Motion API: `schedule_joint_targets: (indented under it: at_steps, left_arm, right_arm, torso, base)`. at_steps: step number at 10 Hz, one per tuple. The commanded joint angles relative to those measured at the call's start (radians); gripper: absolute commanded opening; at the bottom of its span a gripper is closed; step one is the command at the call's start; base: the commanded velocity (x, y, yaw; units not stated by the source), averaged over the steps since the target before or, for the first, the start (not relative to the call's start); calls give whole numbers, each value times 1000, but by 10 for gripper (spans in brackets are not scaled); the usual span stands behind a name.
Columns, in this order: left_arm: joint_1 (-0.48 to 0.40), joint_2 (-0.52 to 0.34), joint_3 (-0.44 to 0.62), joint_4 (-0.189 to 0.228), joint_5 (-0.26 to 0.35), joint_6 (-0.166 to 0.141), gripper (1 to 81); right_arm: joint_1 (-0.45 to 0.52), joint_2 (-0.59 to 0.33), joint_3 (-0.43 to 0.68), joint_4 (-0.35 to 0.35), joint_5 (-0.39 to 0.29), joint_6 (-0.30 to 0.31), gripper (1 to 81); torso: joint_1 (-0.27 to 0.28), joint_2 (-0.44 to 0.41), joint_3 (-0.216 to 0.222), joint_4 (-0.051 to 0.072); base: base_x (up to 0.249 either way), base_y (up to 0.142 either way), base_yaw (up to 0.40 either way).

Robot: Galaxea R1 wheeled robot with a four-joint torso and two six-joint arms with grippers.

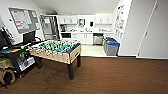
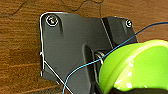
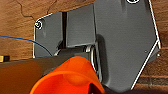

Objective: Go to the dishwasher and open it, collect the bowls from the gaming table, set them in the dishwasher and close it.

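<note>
Dishwasher (image 1: 98, 39), upper centre, stands beyond the football table (image 1: 58, 50). A green bowl (image 2: 136, 67) and an orange bowl (image 3: 68, 77) sit close at the wrists; jaw state cannot be told. Driving smoothly would likely keep both steady.

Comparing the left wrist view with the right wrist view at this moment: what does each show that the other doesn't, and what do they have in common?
Left wrist view: a bright green bowl sits close to the camera, with a thin blue cable crossing in front of the robot's dark plate.

Right wrist view: an orange bowl sits close to the camera instead.

Shared: both look down past the robot's dark plate onto the brown wood-look floor, and each has one bowl large at the picture's edge. Whether the fingers are closed on either bowl cannot be made out.
</note>
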Motion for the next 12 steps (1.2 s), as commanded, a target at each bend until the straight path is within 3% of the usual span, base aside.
schedule_joint_targets:
  at_steps: [1,7,12]
  left_arm:
    - [-37,-19,-1,13,27,4,10]
    - [-37,-17,-3,13,27,4,10]
    - [-39,-19,-1,13,27,4,10]
  right_arm:
    - [31,6,4,-10,-47,-4,10]
    - [31,6,4,-10,-47,-4,10]
    - [32,6,5,-10,-47,-4,10]
  torso:
    - [0,0,0,0]
    - [0,0,0,0]
    - [0,0,0,0]
  base:
    - [108,-94,0]
    - [109,-90,0]
    - [109,0,0]
